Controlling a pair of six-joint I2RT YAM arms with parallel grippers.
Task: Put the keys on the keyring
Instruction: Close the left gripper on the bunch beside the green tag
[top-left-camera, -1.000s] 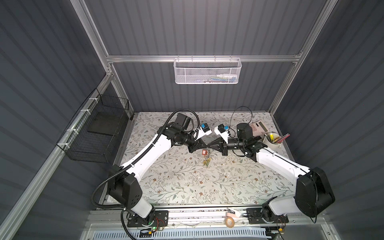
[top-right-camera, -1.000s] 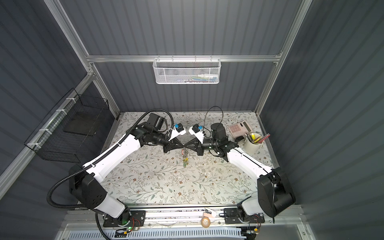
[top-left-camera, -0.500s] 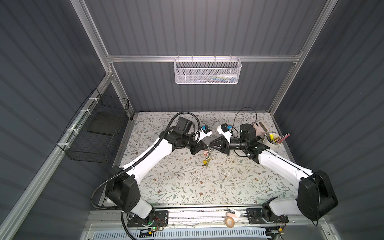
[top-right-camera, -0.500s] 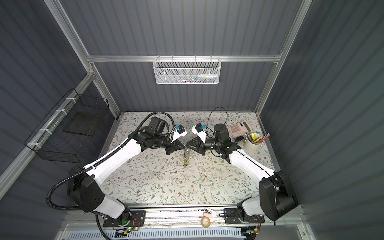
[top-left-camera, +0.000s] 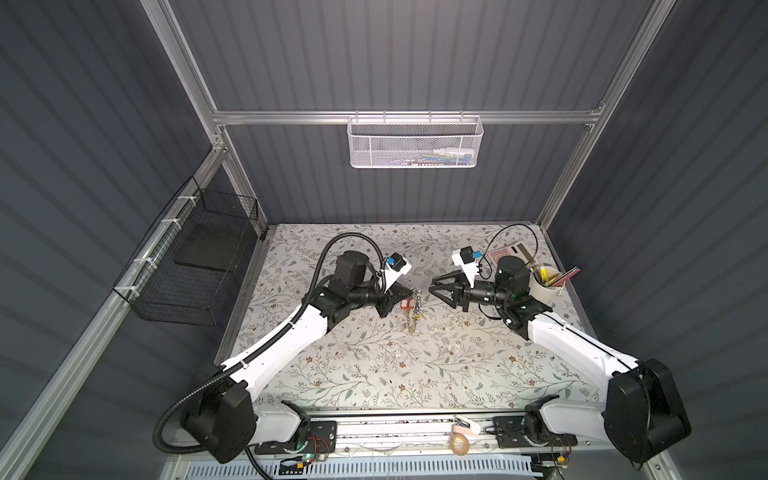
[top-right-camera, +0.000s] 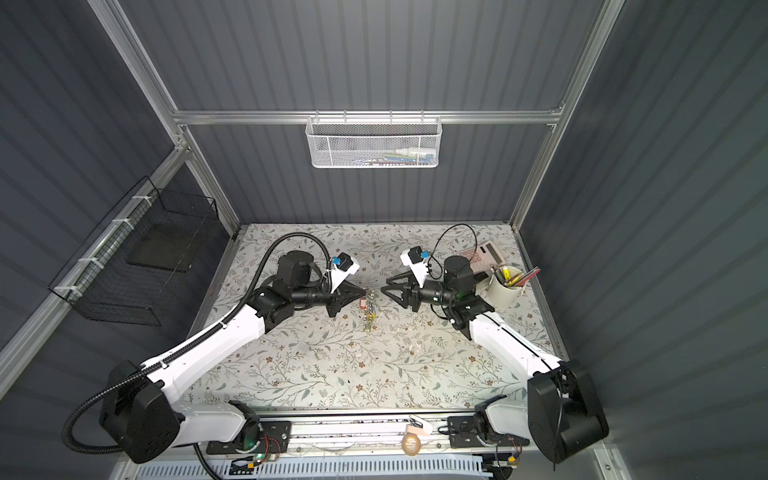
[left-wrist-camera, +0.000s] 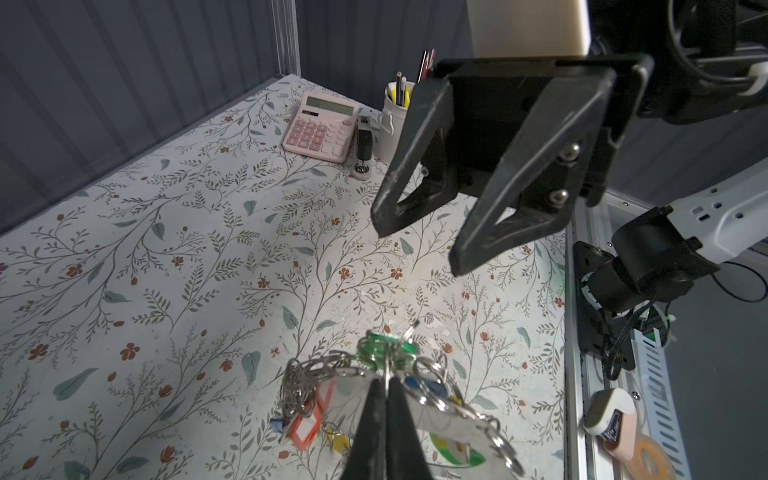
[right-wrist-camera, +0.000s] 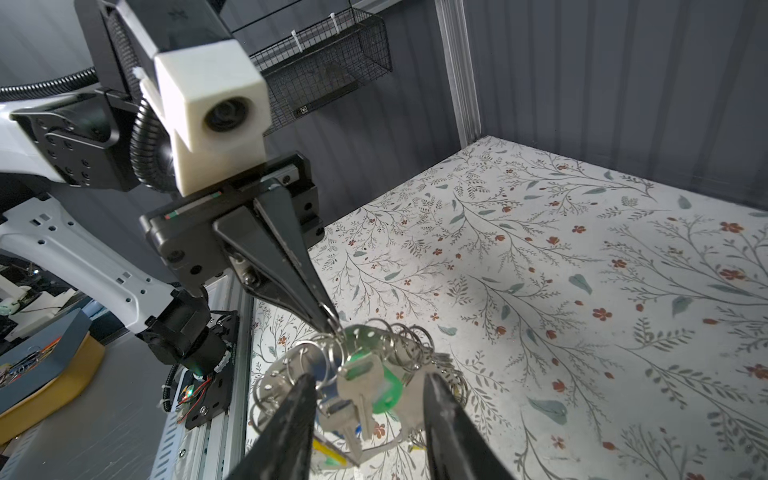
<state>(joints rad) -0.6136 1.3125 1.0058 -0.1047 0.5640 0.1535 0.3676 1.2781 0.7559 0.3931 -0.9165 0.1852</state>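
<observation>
My left gripper (top-left-camera: 409, 296) is shut on the keyring (top-left-camera: 412, 312), a grey loop crowded with silver rings and red, blue and yellow tags, which hangs from it well above the table. The pinch on the loop is clear in the left wrist view, at the left gripper (left-wrist-camera: 384, 380). The keys (right-wrist-camera: 361, 386) with the green tag (right-wrist-camera: 388, 386) hang in the same bunch, just under the left gripper's tip (right-wrist-camera: 330, 326). My right gripper (top-left-camera: 432, 287) stands open a short way to the right of the bunch, with nothing held. In the right wrist view the bunch hangs beyond its spread fingers (right-wrist-camera: 305, 386).
A pink calculator (top-left-camera: 509, 253), a black stapler (left-wrist-camera: 365, 145) and a white cup of pens (top-left-camera: 544, 282) stand at the back right. A black wire basket (top-left-camera: 195, 266) hangs on the left wall and a white mesh basket (top-left-camera: 415, 143) on the back rail. A tape roll (top-left-camera: 459, 444) lies on the front rail.
My right gripper has opened, let go of the bunch and drawn back to the right. The left gripper has stayed shut on the keyring in about the same place.
</observation>
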